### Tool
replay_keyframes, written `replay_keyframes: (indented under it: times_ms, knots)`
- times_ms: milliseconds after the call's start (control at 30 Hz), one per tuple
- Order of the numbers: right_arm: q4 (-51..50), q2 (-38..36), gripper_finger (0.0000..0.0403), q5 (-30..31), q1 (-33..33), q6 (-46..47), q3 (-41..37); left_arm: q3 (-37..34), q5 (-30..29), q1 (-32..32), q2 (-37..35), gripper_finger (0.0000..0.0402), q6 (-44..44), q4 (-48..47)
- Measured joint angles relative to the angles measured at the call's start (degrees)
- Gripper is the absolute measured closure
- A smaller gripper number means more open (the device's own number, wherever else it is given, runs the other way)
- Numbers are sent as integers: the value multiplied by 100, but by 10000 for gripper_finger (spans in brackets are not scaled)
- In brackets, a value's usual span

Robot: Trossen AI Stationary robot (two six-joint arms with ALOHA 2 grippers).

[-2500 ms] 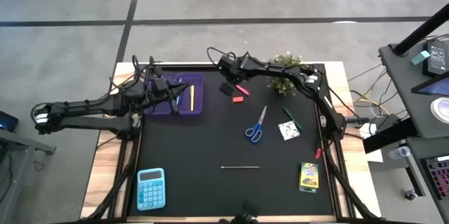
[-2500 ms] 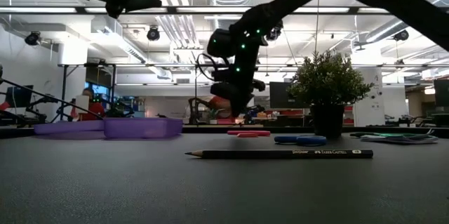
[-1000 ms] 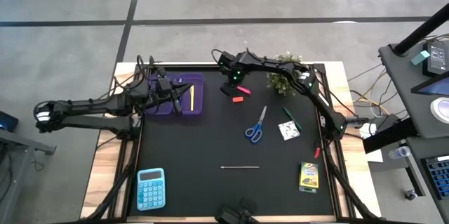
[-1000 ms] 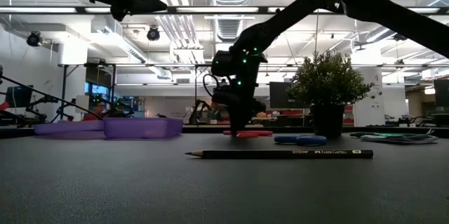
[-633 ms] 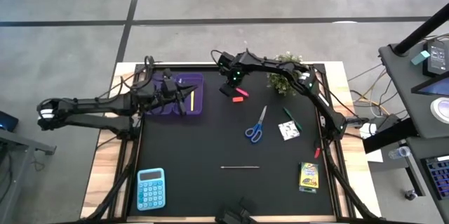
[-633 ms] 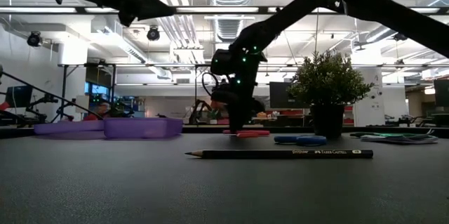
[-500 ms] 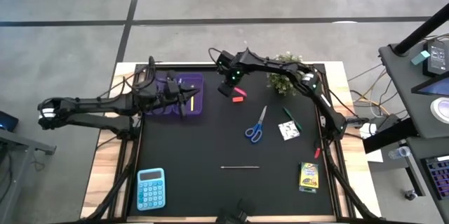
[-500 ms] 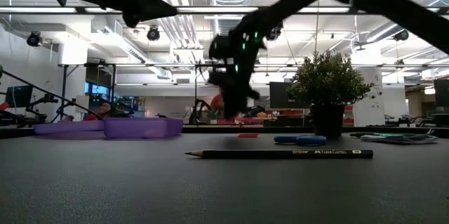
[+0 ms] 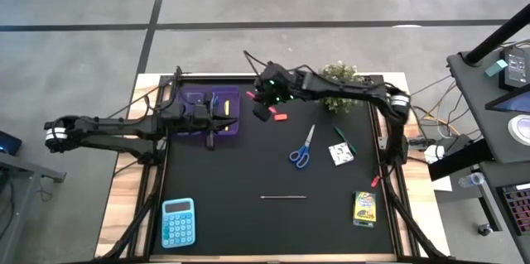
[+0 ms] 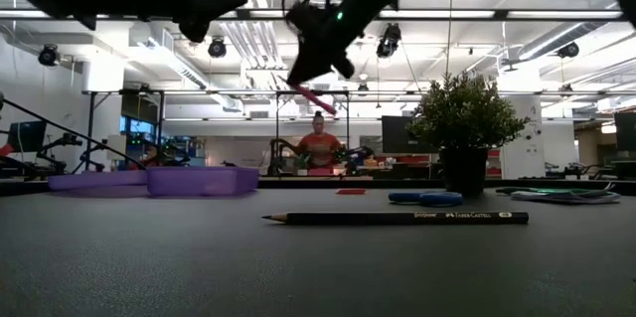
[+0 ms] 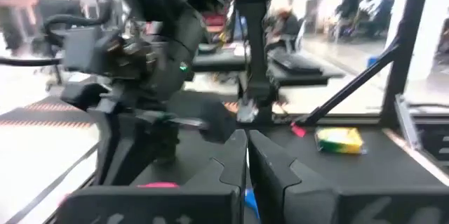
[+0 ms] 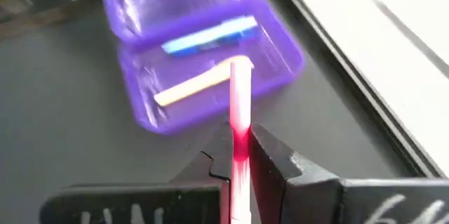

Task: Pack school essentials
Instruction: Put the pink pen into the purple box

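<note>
Gripping pink pen [image 12: 240, 122], right tool [image 12: 240, 155]; pen aimed at purple case [image 12: 203, 55].

You can read one brand only: "FABER-CASTELL" in pale lettering on the dark pencil [image 10: 396, 218], low centre of the low view. The crayon box's [image 9: 364, 207] print stays illegible.

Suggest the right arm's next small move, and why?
Probably carry on toward the purple case and stop above its open compartment. The right gripper is shut on the pink pen, lifted clear of the table; the case, ahead, already holds a blue pen and a yellow pen.
</note>
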Motion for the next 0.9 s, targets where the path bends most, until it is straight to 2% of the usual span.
replay_keyframes:
  times_ms: [233, 400, 500, 600, 733, 900]
  knots:
    - [2903, -1130, 385, -21, 468, 326, -1867, -352, 52, 2, 53, 402, -63, 640]
    - [4431, -1391, 385, -35, 787, 341, -2728, -388, 75, 44, 151, 396, -380, 645]
    - [5293, -1391, 385, -48, 897, 341, -3023, -371, 124, 46, 296, 366, -465, 635]
    - [5703, -1380, 385, -215, 927, 365, -3146, -349, 165, 46, 503, 317, -593, 760]
    - [5848, -1357, 385, -330, 929, 417, -3164, -349, 344, 46, 955, 253, -720, 1425]
    - [5844, -1327, 385, -503, 927, 469, -3111, -299, 347, 83, 1541, 212, -806, 2161]
